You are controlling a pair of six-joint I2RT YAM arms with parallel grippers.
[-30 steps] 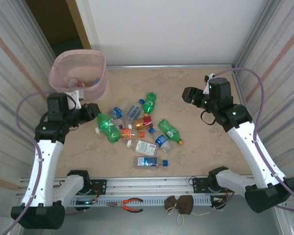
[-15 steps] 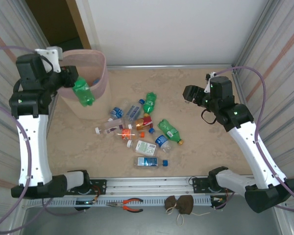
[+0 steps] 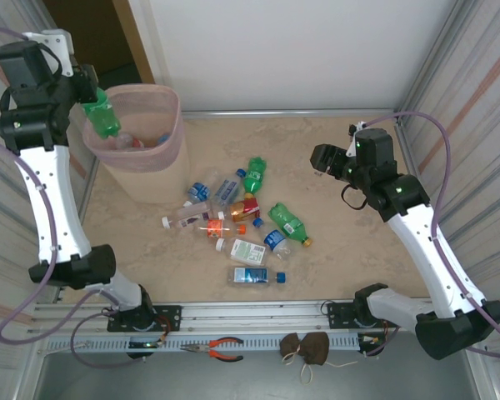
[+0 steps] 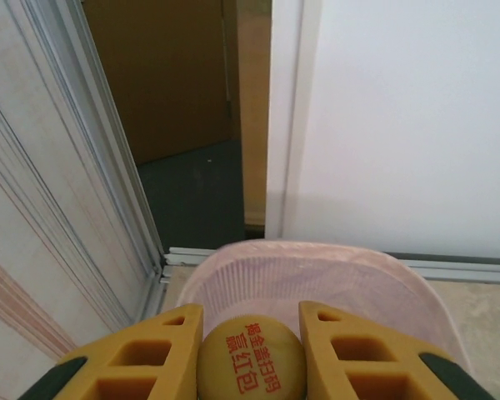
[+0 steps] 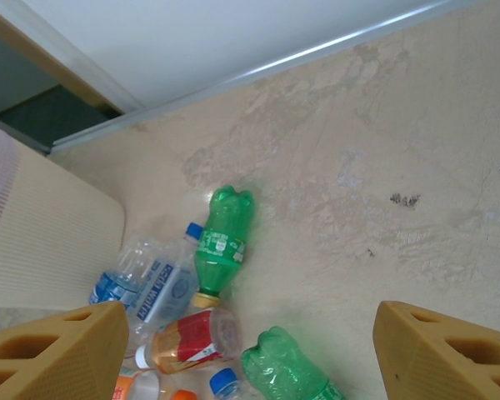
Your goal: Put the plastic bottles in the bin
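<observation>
The left pincer (image 3: pixel 85 93) was raised high and clamped on a green bottle (image 3: pixel 102 118), gripping it at the orange cap (image 4: pixel 252 358). The bottle hung over the left rim of the pale-pink bin (image 3: pixel 156 175), which stood at the far left corner of the worktop (image 3: pixel 333 250). The right pincer (image 3: pixel 323 158) hovered with its jaws apart and nothing between them, well away from the other bottles (image 3: pixel 233 217), which lay scattered on their sides mid-worktop, beside the bin.
</observation>
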